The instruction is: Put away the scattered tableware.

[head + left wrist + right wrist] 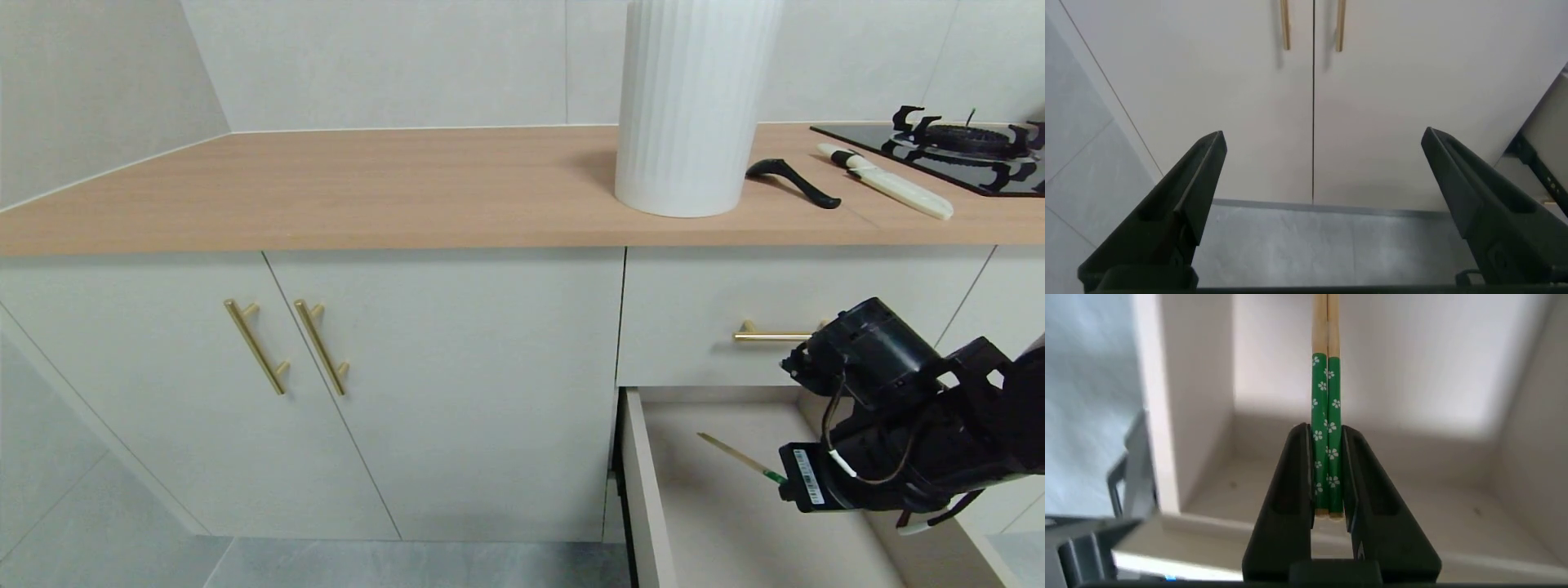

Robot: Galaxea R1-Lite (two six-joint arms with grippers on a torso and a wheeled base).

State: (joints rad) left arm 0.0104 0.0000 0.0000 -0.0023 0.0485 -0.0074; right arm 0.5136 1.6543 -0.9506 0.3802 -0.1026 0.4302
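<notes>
Low down, the right pincer (pixel 1328 441) pinches a pair of chopsticks (pixel 1322 367) by their green flowered ends. The bare tips point into the open drawer (pixel 647 482), and the sticks sit over its pale bottom; contact with it cannot be told. The left pincer (pixel 1323 139) is spread wide, facing the cabinet doors (pixel 1208 90) above the grey floor (pixel 1331 245). Up on the bench (pixel 367 188) stands a white ribbed cylinder (pixel 690 106). Just beside it lies a black curved handle (pixel 792 181), then a white knife (pixel 886 181) near the hob (pixel 963 147).
</notes>
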